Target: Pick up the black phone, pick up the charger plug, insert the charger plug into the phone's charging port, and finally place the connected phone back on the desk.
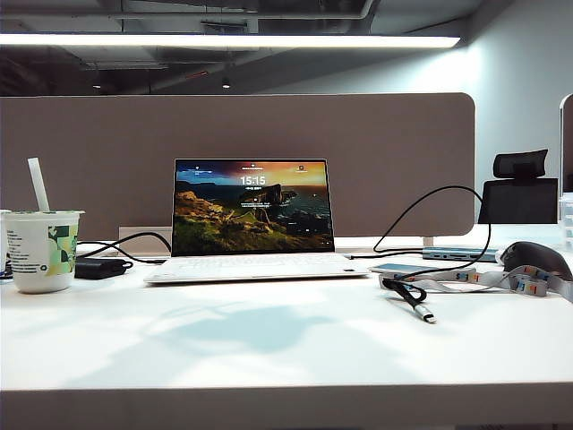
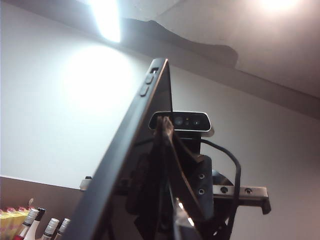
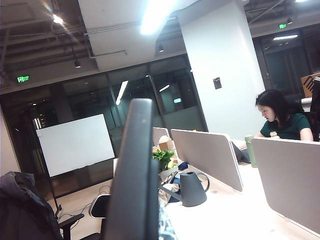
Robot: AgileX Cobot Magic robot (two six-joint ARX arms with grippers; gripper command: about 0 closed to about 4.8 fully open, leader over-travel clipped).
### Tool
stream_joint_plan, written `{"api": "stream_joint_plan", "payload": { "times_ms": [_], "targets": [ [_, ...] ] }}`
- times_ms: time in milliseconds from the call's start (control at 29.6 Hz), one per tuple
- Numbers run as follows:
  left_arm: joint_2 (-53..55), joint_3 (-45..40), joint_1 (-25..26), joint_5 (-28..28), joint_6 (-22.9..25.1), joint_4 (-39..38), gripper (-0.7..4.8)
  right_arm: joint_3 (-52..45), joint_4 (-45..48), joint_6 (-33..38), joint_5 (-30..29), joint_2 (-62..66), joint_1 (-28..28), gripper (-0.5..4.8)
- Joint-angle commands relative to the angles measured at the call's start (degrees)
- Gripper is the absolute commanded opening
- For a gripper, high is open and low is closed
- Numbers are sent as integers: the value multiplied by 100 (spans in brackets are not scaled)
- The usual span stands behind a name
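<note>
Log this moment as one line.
glossy black rectangular phone: off desk, edge-on | right gripper: raised, shut on it | left gripper: unseen | silver charger plug: lying on white desk, untouched

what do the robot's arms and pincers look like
No arm shows in the exterior view. In the left wrist view one pincer, likely the right, sits by the phone: black angular plates with screw holes, a silver-rimmed black camera bar, a looping black cable, a silver bracket.

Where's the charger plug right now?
In the exterior view the charger plug lies on the desk, right of centre, in front of the lanyard.
</note>
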Motion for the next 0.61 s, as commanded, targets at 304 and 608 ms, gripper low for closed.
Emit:
{"api": "stream_joint_plan", "payload": {
  "times_ms": [304,608],
  "targets": [
    [-17,35,-4,-17,22,-4,-7,52,227,-2,33,20,107,-5],
    [-17,35,-2,-17,63,13,-7,55,229,-114,-7,15,101,337]
  ]
}}
